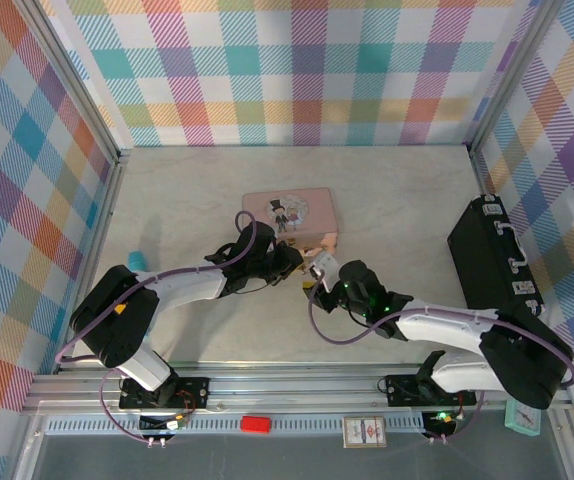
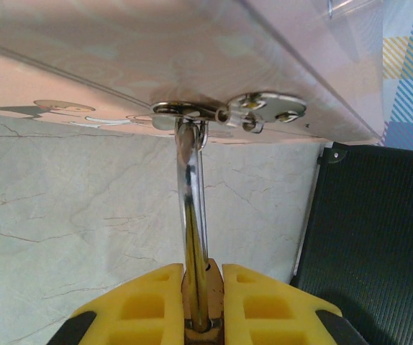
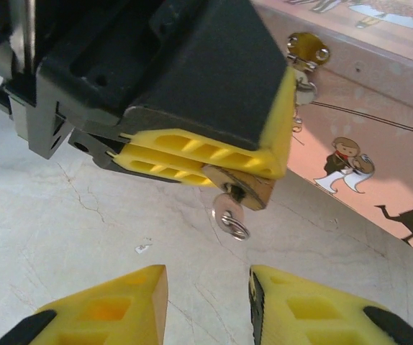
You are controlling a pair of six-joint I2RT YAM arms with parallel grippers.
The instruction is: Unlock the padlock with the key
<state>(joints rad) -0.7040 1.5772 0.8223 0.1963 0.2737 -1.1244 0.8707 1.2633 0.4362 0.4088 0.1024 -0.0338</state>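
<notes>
My right gripper [image 3: 208, 298] is hanging spread and empty | my left gripper [image 2: 203, 280] is pinching the padlock [image 3: 255, 191] | the key [image 3: 228, 209] is sitting in it, I think | turning is left

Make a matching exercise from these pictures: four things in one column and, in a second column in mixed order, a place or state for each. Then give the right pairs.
Things:
1. the padlock
2. the key
3. the right gripper
4. the black case

Places or states:
A. open, holding nothing
B. lying at the far right of the top view
C. clamped in the left gripper
D. sticking out of the brass body, with a small ring on it

Pairs: 1-C, 2-D, 3-A, 4-B.
</notes>
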